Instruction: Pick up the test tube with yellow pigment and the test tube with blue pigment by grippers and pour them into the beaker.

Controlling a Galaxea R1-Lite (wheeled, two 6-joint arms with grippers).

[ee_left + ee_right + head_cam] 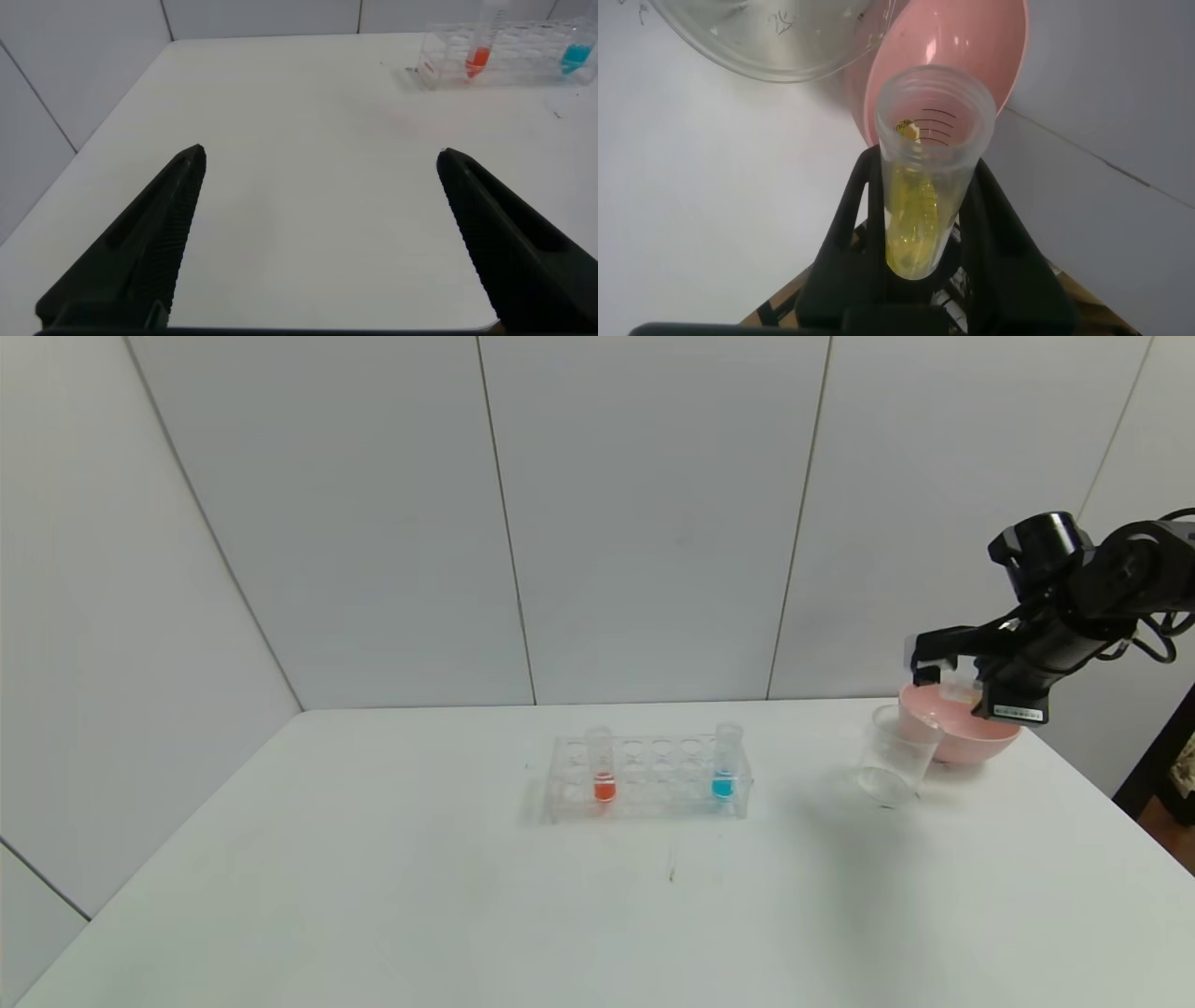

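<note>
One tube is in hand: the right gripper (952,689) has its fingers clamped around the test tube with yellow pigment (926,177), held at a tilt above the pink bowl (966,735) at the far right of the counter (373,896). In the right wrist view the tube's open mouth faces outward toward the bowl and the rim of the beaker (898,756), and yellow liquid lies along its lower wall; judged from this, the tilt is meant to bring the mouth toward a pour, though the tube sits over the bowl rather than over the beaker, which stands just beside the bowl on its left. The bowl is therefore the nearest obstacle and the likeliest place for a spill. Yellow content appears not yet emptied. The test tube with blue pigment (725,767) stands upright in the right end of the clear rack (649,782) at mid-counter, well apart from the beaker. A red-liquid tube (602,767) stands in the rack's left part and is not wanted. The left gripper (318,243) hangs over bare counter at the left, fingers spread wide and holding nothing; the rack shows far off in its view.
</note>
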